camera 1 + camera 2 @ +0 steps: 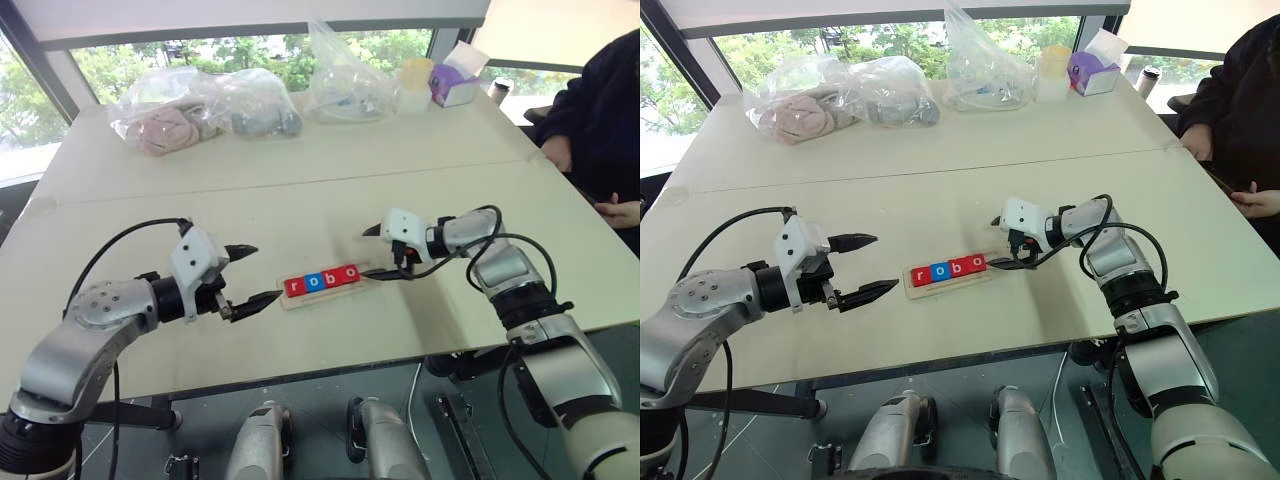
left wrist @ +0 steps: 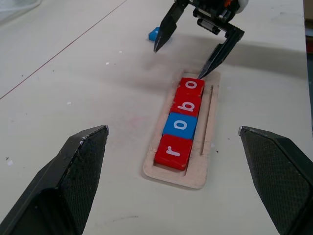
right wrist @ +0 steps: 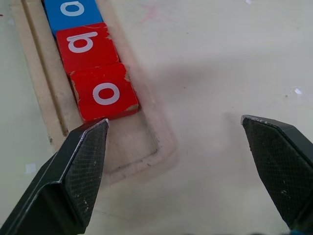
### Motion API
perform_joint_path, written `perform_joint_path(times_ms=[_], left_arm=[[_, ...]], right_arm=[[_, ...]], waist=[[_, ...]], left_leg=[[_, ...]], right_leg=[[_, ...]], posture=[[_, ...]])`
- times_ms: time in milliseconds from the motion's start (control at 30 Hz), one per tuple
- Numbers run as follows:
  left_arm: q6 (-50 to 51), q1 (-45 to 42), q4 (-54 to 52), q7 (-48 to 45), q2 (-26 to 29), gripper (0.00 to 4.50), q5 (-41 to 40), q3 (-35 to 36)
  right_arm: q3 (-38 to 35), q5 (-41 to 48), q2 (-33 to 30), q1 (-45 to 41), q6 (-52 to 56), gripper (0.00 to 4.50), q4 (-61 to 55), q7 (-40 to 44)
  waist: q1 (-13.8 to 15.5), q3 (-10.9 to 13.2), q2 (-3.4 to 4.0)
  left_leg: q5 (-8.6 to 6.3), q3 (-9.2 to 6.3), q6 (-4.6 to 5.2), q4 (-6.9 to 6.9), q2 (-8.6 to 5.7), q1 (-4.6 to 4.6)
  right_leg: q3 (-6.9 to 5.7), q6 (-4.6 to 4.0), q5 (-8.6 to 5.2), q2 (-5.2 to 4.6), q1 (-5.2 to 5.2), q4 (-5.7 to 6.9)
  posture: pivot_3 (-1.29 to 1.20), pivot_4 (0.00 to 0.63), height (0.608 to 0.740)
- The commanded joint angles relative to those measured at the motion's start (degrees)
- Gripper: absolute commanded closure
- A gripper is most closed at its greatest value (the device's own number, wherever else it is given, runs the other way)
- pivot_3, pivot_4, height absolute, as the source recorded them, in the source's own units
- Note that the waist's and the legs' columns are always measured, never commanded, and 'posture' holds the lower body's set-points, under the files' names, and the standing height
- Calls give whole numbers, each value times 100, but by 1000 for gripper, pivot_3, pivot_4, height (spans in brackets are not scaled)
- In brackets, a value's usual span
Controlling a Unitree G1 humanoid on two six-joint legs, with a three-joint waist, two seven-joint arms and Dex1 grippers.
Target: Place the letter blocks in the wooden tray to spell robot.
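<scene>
Four blocks [image 2: 180,121] seated in tray [image 2: 172,177], blue one [image 2: 154,34] beyond it; light, stiff, best pinched by edges; both grippers [image 1: 243,279] [image 2: 195,49] wide open, empty.

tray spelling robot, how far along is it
Done: four tiles sit in the tray, reading r, o, b, o. The last o lies a little askew, and the slot past it is bare.

In hand: nothing. The right gripper is open over that end, one fingertip at the last o. The left gripper is open too.

Left: the fifth tile. A blue tile lies on the table beyond the tray.
</scene>
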Motion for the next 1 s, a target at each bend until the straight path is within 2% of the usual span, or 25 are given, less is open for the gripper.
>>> perform_joint_path(times_ms=[33, 633, 833, 900, 1000], left_arm=[[-25, -4, -214, 38, 4, 0, -14, 82], [-34, 15, -227, 70, 0, 0, -28, 81], [-59, 18, -216, 67, -3, 0, -7, 71], [-72, 20, -208, 64, -8, 0, -1, 69], [-87, 7, -186, 53, -13, 0, 8, 52]], right_arm=[[-42, 81, 26, -21, -5, 52, -229, 10], [-40, 29, 17, -96, -144, 52, -139, 10], [-528, 279, -323, -399, 326, 52, -135, -203], [-780, 376, -313, -432, 569, 52, -55, -552], [-1234, 315, -126, -564, 1040, 52, 322, -1803]], waist=[[1, 0, 0], [-2, 0, 0], [2, 0, 0], [-1, 0, 0], [-3, 0, 0]], left_leg=[[0, 0, 0, 0, 0, 0], [0, 0, 0, 0, 1, 0], [0, 1, 0, 0, 2, -1], [0, 1, 0, 0, 7, -1], [-1, 1, -1, -1, 9, -1]], right_leg=[[0, 0, 0, 0, 0, 0], [0, 0, 0, 0, -1, 0], [0, 0, 0, -1, -1, -1], [0, -1, 0, -1, -2, -1], [0, -1, 0, 0, -3, -1]], posture=[[0, 150, 725], [0, 150, 725], [0, 150, 725], [0, 150, 725], [0, 150, 725]])
